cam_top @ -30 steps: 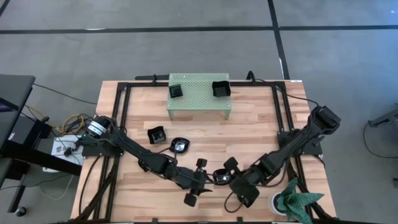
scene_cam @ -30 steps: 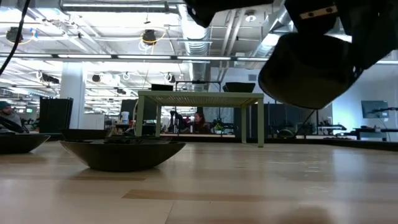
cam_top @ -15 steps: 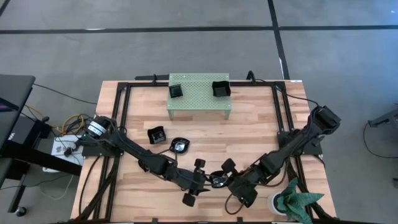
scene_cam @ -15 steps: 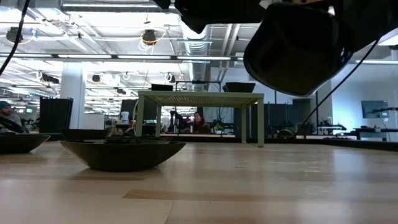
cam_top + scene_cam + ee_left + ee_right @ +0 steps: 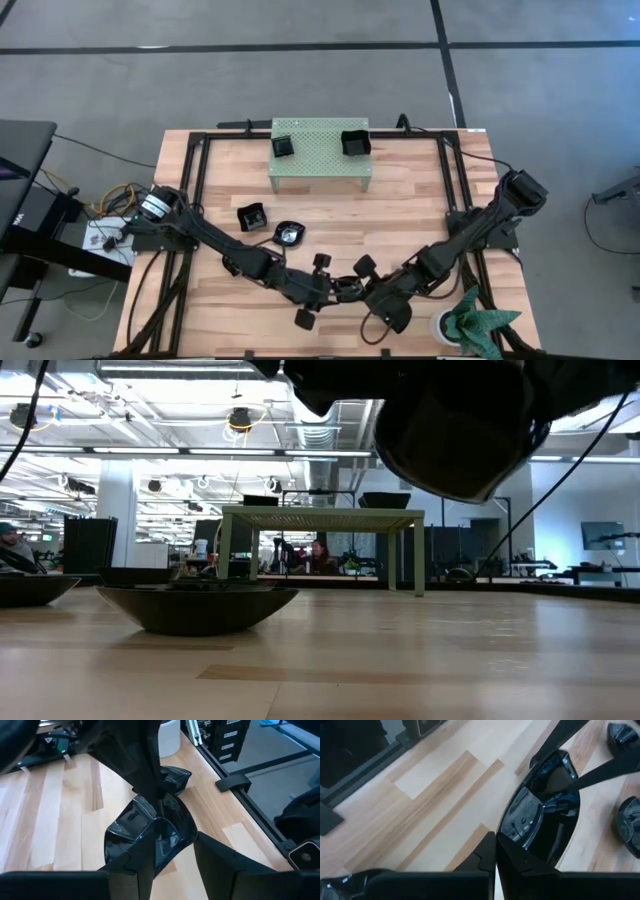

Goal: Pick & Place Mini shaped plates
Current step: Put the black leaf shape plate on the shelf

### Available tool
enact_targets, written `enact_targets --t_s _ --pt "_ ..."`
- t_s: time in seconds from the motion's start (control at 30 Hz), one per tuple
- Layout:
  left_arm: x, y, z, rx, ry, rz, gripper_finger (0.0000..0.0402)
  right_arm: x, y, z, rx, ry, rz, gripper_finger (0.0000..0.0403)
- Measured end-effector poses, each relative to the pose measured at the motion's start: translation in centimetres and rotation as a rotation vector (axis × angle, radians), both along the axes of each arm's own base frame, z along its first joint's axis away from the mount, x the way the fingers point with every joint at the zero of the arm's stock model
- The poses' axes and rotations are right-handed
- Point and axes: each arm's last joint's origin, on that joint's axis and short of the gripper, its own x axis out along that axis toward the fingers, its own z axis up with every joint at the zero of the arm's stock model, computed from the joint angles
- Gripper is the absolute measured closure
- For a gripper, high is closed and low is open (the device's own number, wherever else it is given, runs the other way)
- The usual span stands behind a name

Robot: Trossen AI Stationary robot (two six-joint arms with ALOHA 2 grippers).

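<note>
One glossy black mini shaped plate (image 5: 150, 835) hangs above the table near its front edge. My right gripper (image 5: 495, 847) is shut on it. My left gripper (image 5: 312, 291) is open, and its two fingers stand on either side of that plate. Two more plates (image 5: 252, 215) (image 5: 288, 234) rest on their bases on the wood at centre left. Another two plates (image 5: 283, 146) (image 5: 355, 142) sit on top of the pale green perforated stand (image 5: 320, 165). My right gripper pinches the plate's rim (image 5: 515, 835) at the end nearest it, between its two shut fingers. The fingers slant down from the table's right side. The plate is tilted and lifted clear of the table (image 5: 450, 440). My left gripper has one finger (image 5: 132, 867) close against the plate's near edge; whether it touches, I cannot tell.
A potted plant (image 5: 478, 322) in a white pot stands at the table's front right corner, just in front of my right arm. Black frame rails (image 5: 195, 180) run along the table's sides and far edge. Bare wood lies between the stand and the grippers.
My right gripper has tipped at the wrist. This has swung the held plate toward the table's left and slightly up, farther in between my left gripper's fingers. The plate has stayed clear of the table.
</note>
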Motion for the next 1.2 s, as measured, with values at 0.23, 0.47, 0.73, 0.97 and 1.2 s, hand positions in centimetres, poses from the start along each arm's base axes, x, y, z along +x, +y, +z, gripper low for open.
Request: enact_targets --t_s 0.23,0.47,0.73,0.97,1.2 --pt "-0.3 -0.6 0.0 0.0 0.0 -0.016 0.0266 0.0 0.0 0.0 0.001 -0.002 0.0 0.0402" --pt "-0.5 -0.8 0.0 -0.004 0.0 -0.009 0.0266 0.1 -0.1 0.0 0.01 0.002 -0.018 0.0402" --pt "-1.9 0.3 4.5 0.148 -0.166 0.213 0.0266 0.2 -0.3 0.0 0.064 0.019 -0.094 0.0402" --pt "-5.6 0.0 10.6 -0.007 -0.294 0.187 0.0266 0.8 -1.3 0.2 -0.028 -0.086 -0.283 0.0402" --pt "-8.3 0.2 14.2 -0.091 -0.369 0.159 0.0266 4.0 -5.5 2.3 -0.146 -0.271 -0.555 0.0402"
